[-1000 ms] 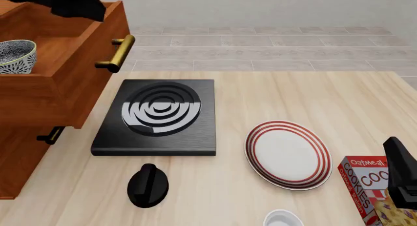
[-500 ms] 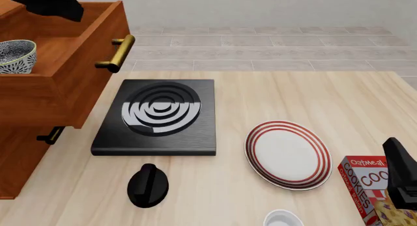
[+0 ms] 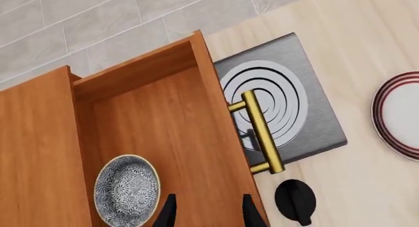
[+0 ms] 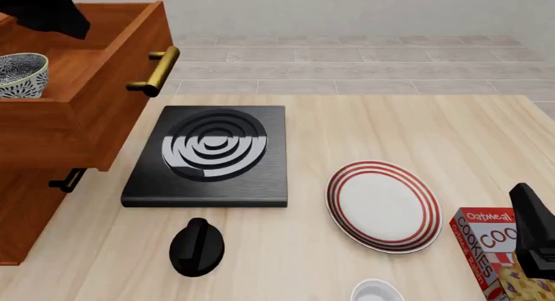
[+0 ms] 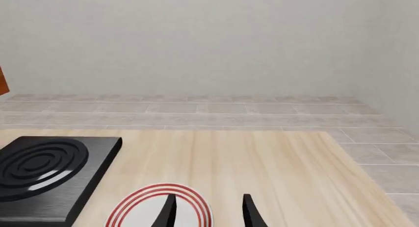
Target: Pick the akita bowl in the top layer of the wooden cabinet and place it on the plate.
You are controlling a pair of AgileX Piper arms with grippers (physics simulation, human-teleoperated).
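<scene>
The left claw (image 3: 206,212) hangs above the pulled-out drawer (image 3: 164,134), fingers parted and empty (only two dark tips show). The right claw (image 5: 206,210) is likewise spread, holding nothing, low over the pale wood-grain surface (image 4: 416,138). One patterned blue-white bowl (image 3: 126,190) sits inside the reddish wooden drawer; one red-ringed white plate (image 4: 383,205) lies beside one black square stove (image 4: 210,155).

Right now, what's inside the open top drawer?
The top drawer holds only the akita bowl, sitting upright on its wooden floor, with the left gripper open above the drawer beside the bowl. The wrist view's edge cuts off the drawer's near end.
</scene>
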